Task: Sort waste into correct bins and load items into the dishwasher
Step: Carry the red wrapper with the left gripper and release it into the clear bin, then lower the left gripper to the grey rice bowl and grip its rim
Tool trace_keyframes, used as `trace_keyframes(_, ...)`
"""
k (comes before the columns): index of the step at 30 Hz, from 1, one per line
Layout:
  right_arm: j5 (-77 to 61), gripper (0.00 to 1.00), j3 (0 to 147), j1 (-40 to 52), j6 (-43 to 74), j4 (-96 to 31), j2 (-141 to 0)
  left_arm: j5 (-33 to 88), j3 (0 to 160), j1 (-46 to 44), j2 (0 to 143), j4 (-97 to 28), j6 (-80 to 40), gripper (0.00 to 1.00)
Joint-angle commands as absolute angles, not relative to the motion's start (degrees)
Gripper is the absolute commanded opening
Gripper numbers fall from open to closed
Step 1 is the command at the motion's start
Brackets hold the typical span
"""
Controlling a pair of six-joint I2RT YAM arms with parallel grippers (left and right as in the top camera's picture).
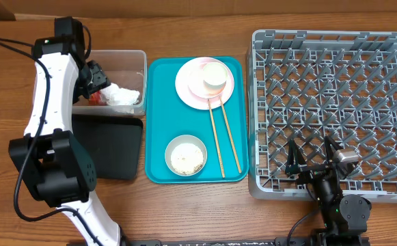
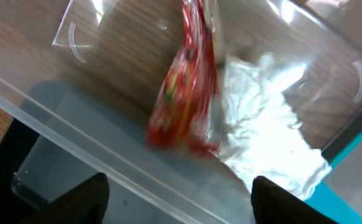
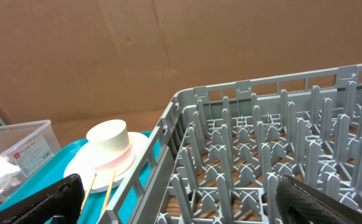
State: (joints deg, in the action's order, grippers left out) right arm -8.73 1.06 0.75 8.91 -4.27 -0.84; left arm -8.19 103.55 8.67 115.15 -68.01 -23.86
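Wrapper (image 2: 184, 99) is beside tissue (image 2: 271, 130), inside tub (image 2: 106, 151) walls.

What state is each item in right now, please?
Left gripper, open over the tub.
Right gripper, open, empty.
Wrapper, loose in the tub.
Tissue, crumpled in the tub.
Black tray, empty.
Rack, empty.
Cup, on the plate.
Bowl, holding rice.

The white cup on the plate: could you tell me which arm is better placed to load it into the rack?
Probably the right: the right pincer, open, sits at the grey rack, facing the cup; the left pincer is over the clear tub.
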Motion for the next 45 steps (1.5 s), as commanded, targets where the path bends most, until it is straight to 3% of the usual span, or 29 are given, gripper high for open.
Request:
trace_keyframes(1, -8.67, 1.00, 0.45, 0.58, 8.62, -3.92, -0.16, -6.52, 104.79, 8.27, 113.93, -68.60, -21.85, 0.75)
trace_keyframes(13, -8.67, 1.00, 0.45, 0.58, 8.60, -3.92, -0.16, 9.34, 106.83, -2.81, 95.96, -77.25, -21.87, 0.74)
trace_keyframes(23, -8.67, 1.00, 0.45, 0.58, 8.60, -3.92, -0.16, 8.05, 106.21, -22.33, 91.57, -81.84, -24.58, 0.74)
trace_keyframes(33, -8.67, 1.00, 0.45, 0.58, 8.60, -3.92, -0.16, -5.10, 99.96, -38.61, 91.61, -79.68, -36.49, 0.77)
trace_keyframes(45, -8.67, 1.00, 0.45, 0.58, 8.60, -3.92, -0.16, -4.89, 86.43, -42.57, 91.61, -69.25, -39.94, 0.79)
